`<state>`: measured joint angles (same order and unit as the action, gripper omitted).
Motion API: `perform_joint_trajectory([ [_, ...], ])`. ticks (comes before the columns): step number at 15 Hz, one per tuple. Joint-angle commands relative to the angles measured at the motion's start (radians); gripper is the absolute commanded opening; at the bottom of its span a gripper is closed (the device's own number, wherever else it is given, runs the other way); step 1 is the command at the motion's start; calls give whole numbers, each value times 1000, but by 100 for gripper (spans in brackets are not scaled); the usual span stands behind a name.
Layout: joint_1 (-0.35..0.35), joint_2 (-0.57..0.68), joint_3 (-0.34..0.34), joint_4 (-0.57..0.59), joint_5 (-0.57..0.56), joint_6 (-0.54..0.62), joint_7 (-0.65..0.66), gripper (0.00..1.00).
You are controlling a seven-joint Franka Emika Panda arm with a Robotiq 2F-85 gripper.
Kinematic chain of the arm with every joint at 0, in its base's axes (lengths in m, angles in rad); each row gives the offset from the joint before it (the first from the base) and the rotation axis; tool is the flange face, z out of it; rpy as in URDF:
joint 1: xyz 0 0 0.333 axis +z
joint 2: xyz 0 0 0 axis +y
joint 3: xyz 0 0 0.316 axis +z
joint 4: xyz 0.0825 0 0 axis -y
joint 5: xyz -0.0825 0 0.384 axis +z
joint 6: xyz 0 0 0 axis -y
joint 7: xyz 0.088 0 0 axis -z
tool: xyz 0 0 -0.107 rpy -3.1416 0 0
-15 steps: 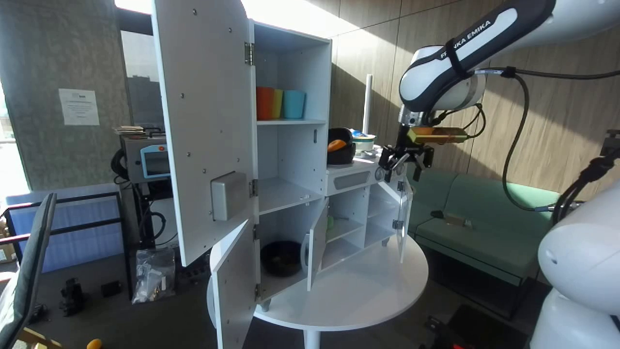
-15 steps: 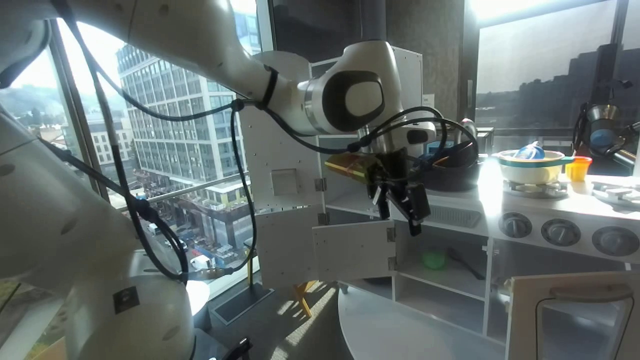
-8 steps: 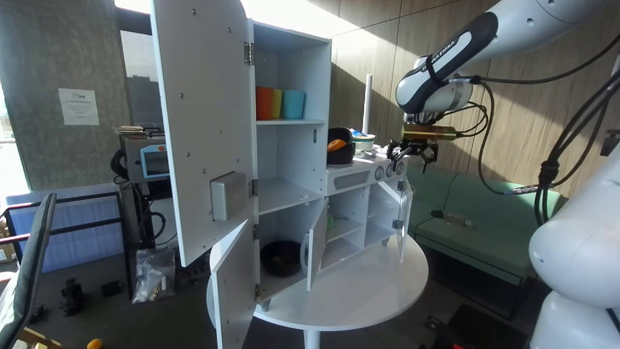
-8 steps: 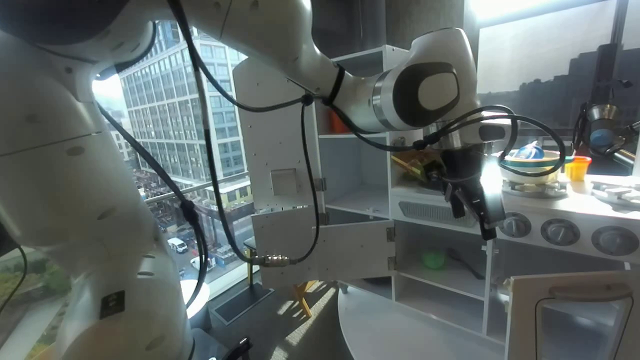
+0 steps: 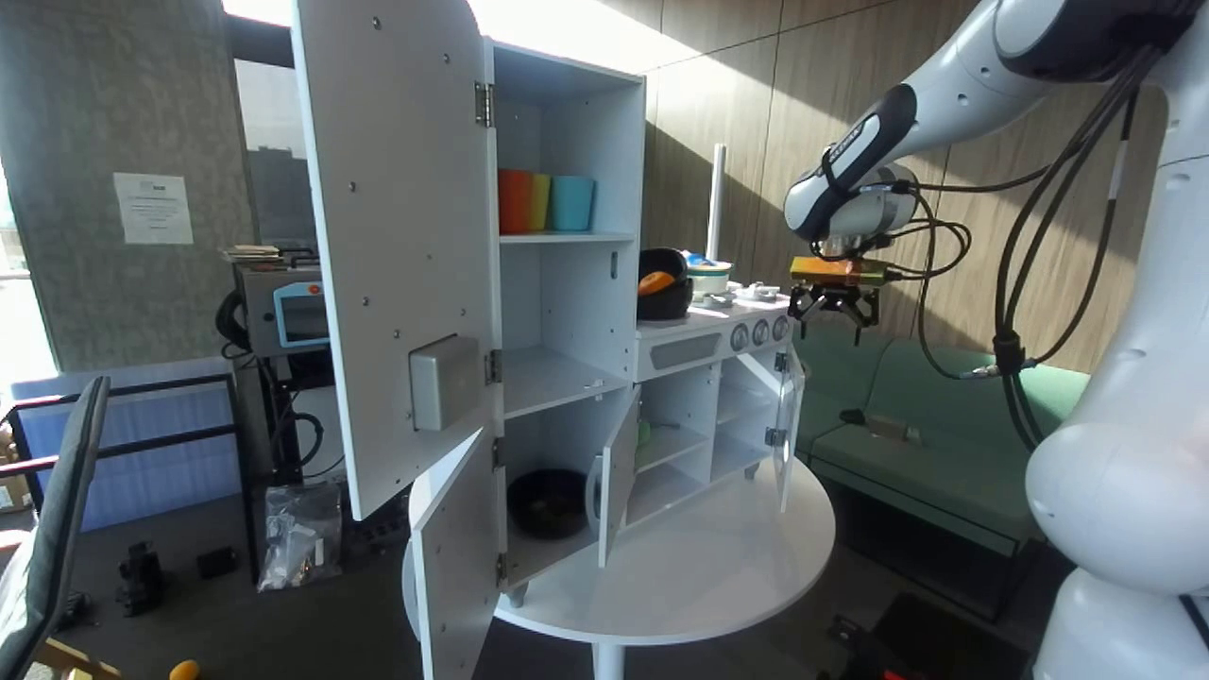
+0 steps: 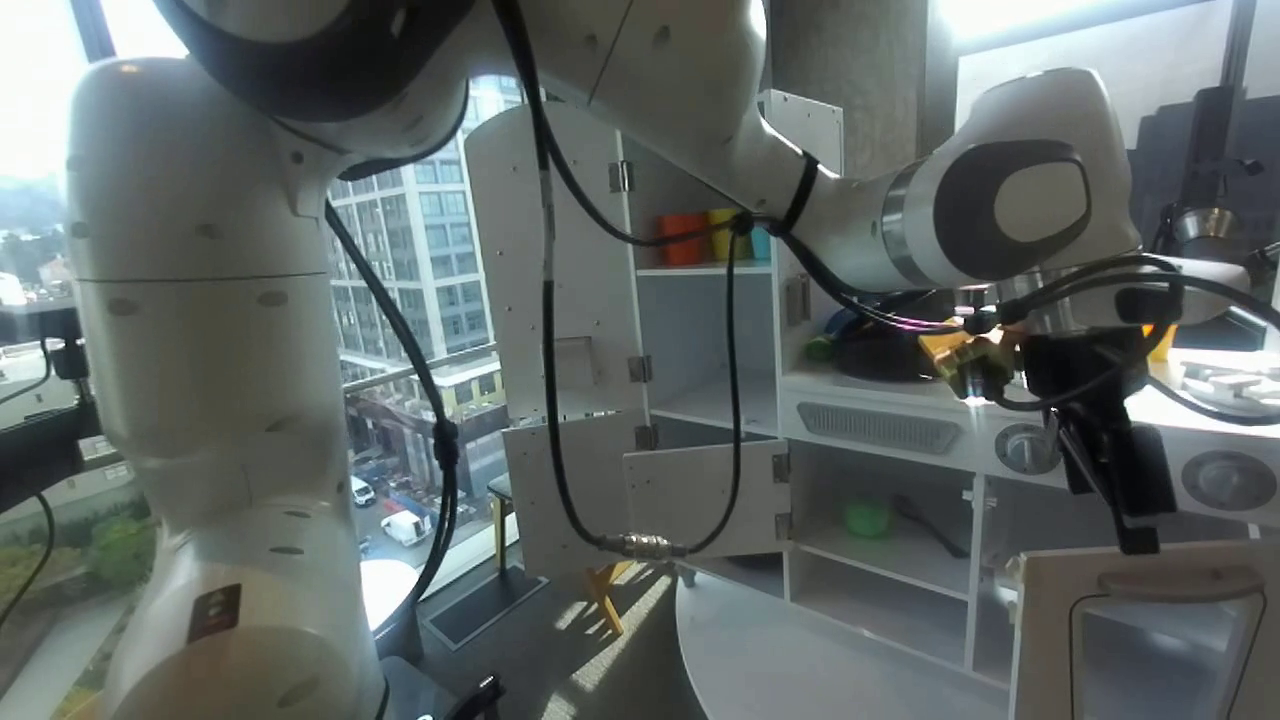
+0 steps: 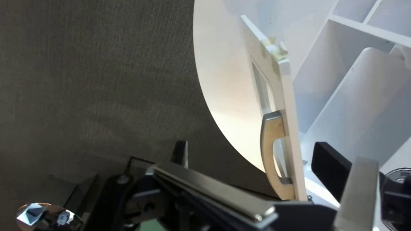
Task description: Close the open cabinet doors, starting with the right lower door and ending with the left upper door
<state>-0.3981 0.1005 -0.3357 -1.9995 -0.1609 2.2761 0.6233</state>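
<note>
Cabinet doors (image 5: 401,255) open, notice (image 5: 153,209) illegible

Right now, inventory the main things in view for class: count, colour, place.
Cabinet: 1, white, on table
Table: 1, white, under cabinet
Tall door: 1, white, upper, open
Plain doors: 2, white, lower, open
Knobs: 3, grey, cabinet front
Windowed door: 1, whitish, below knobs, open
Cups: 3, orange, yellow, blue, upper shelf
Pan: 1, black, lower compartment
Pot: 1, pale, worktop
Cookware: count unclear, black, worktop
Bowl: 1, green, middle compartment
Bench: 1, green, by wall
Gripper: 1, black, near windowed door
Arm: 1, mostly white, beside table
</note>
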Motion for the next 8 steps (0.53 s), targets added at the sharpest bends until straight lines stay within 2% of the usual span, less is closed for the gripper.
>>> perform_joint_trajectory([
  [1,8,131,-50,134,4,-73,80,100],
  [4,11,203,-74,179,16,-115,102,100],
  [8,24,253,-69,184,31,-134,82,100],
])
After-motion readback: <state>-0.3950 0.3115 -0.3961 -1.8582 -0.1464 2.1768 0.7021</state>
